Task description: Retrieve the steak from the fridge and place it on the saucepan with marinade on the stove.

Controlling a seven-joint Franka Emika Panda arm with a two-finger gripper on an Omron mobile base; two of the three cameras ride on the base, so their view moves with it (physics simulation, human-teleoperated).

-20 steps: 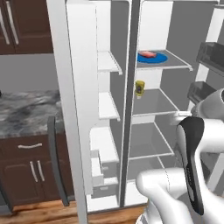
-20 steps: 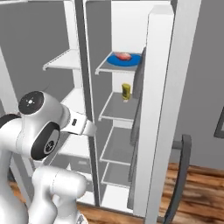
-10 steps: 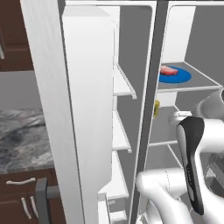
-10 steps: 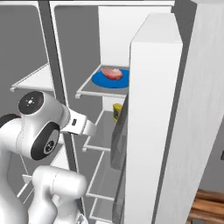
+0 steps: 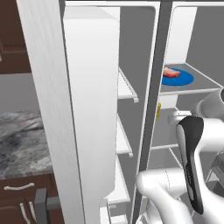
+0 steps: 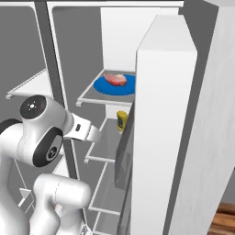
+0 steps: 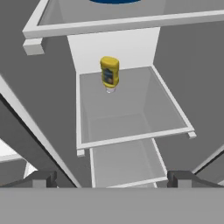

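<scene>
The fridge [image 5: 151,109] stands with both doors swung wide, its white shelves showing. On an upper shelf the pinkish steak [image 5: 171,72] [image 6: 115,79] lies on a blue plate [image 5: 179,79] [image 6: 114,87]. My gripper [image 7: 113,179] is open with nothing between its fingers. It sits in front of the fridge, lower than the plate's shelf, and faces the shelf beneath, where a yellow bottle [image 7: 109,72] stands. The plate's front edge [image 7: 114,1] just shows at the top of the hand view. The saucepan, the marinade and the stove are out of view.
The left fridge door [image 5: 92,109] and the right fridge door [image 6: 165,128] flank the arm closely. The centre post [image 6: 55,69] splits the interior. The yellow bottle [image 6: 121,120] [image 5: 158,110] stands below the plate. A marble counter [image 5: 22,140] over dark cabinets lies left.
The whole picture has shifted: the base has driven closer to the open fridge, so the shelves and doors loom larger. The gripper stays open.
</scene>
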